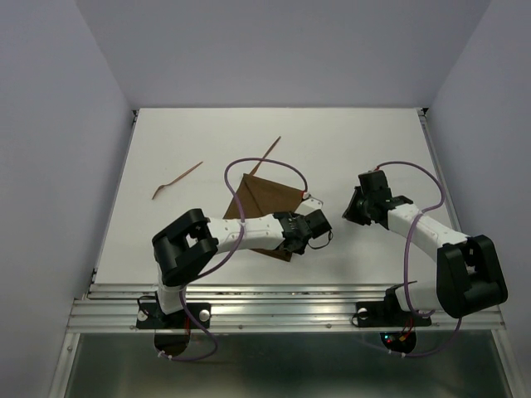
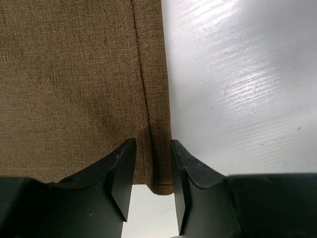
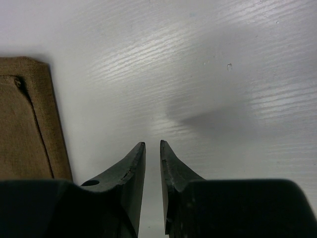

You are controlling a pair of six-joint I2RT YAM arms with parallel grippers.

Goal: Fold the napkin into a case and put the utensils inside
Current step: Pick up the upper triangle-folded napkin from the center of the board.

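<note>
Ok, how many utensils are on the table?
2. The left utensil lies alone left of the napkin; the far utensil lies by the napkin's far corner. Others could hide under it.

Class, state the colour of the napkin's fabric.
Plain dark brown napkin, with a woven texture; it shows best in the left wrist view.

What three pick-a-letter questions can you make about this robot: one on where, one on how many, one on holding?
1. Where is the left gripper? A at a corner of the napkin; B by the far wall; C far left.
2. How many utensils lie on the table? A one; B two; C four.
3. What does the right gripper hold? A the napkin; B a utensil; C nothing.
1 A: its wrist view shows the hemmed corner between its jaws.
2 B: one left of the napkin, one at its far corner.
3 C: only bare table between its jaws.
</note>
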